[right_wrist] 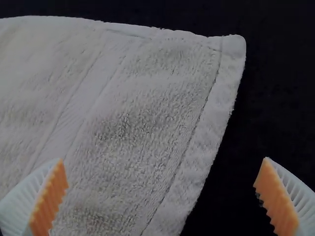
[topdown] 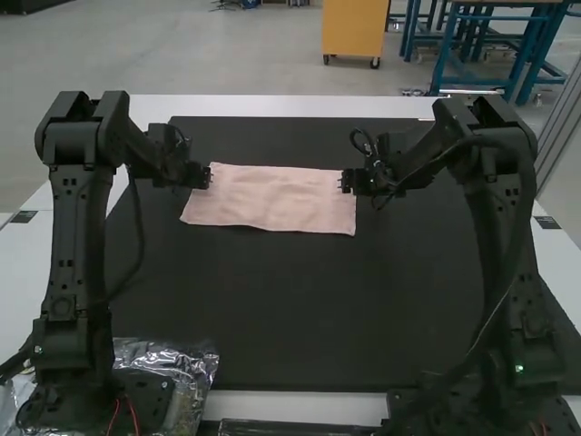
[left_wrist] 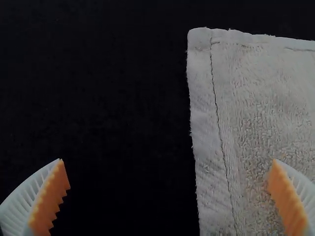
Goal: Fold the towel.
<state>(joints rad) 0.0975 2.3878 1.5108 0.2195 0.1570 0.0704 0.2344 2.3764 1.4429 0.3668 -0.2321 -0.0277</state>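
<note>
A pink towel (topdown: 272, 198) lies as a wide, fairly flat rectangle on the black mat; whether it is folded I cannot tell. My left gripper (topdown: 207, 176) is at its left end, near the far corner. At the opposite end, my right gripper (topdown: 347, 181) is near the right edge. In the left wrist view the gripper (left_wrist: 170, 184) stands open, one finger over the towel (left_wrist: 266, 108) and the other over the mat. The right wrist view has its gripper (right_wrist: 160, 184) open too, the towel's hemmed edge (right_wrist: 197, 132) running between the fingers.
The black mat (topdown: 300, 309) covers most of the white table (topdown: 272, 106). Crumpled clear plastic (topdown: 195, 363) lies by the left arm's base. A dark flat object (topdown: 290, 428) is at the near edge, between the arm bases.
</note>
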